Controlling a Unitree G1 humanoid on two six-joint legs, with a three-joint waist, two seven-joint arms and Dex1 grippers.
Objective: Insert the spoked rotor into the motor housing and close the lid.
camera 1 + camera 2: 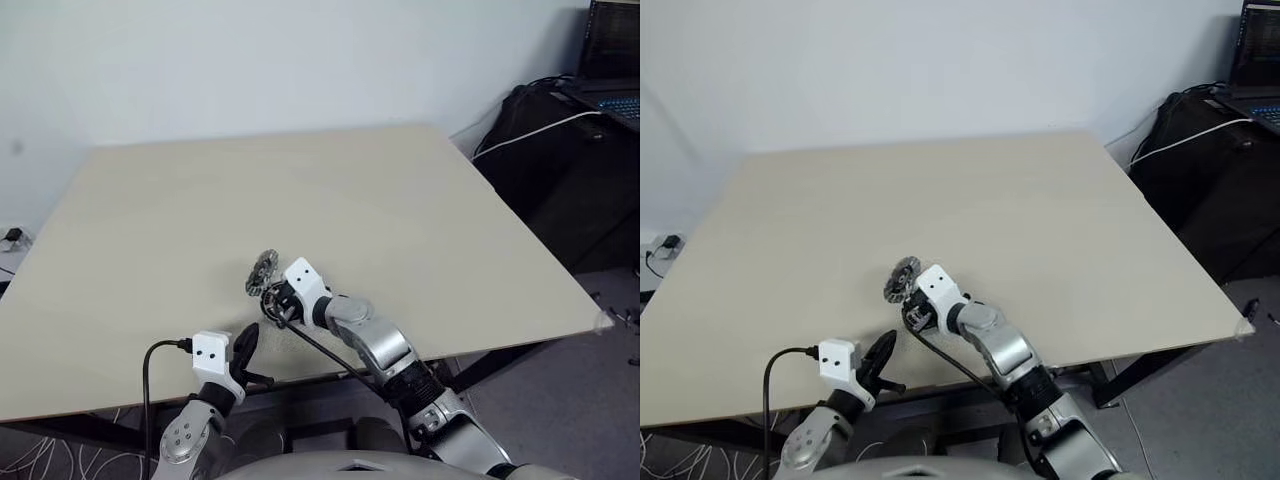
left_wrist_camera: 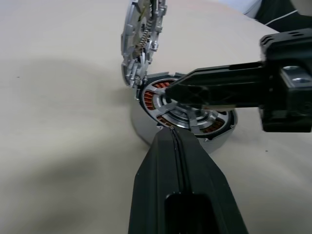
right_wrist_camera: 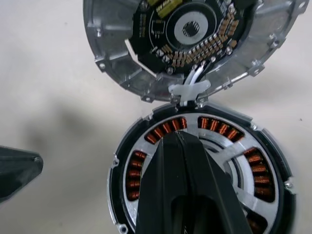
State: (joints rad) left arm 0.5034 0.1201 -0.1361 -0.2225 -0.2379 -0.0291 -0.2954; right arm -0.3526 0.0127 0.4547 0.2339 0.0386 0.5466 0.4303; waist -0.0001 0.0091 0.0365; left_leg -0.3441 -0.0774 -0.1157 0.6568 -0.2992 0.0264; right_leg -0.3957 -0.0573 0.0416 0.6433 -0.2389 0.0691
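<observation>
Right wrist view: looks straight down on the motor housing (image 3: 204,170), a round shell with copper-brown windings ringed inside, lying flat on the pale table (image 3: 48,97). Seated in it, the spoked rotor (image 3: 243,158), silver arms running from hub to rim over the coils. Hinged open off the housing's far edge, the lid (image 3: 190,44), its inner face turned to the lens with a dark circuit board and a row of small tan parts; joined to the housing by white wires and a white clip. Right gripper (image 3: 178,139) pressed shut, holding nothing, tips down on the rotor's silver face.

Left wrist view: same assembly from low at the side, lid (image 2: 141,44) standing nearly upright at the housing's (image 2: 146,129) rim. Left gripper (image 2: 171,132) closed flat, empty, tip just short of the housing's near edge, with the right gripper reaching across above the rotor.

Left eye view: places housing and lid (image 1: 263,272) near the table's front edge, left gripper (image 1: 245,345) just beside, nearer the edge.
</observation>
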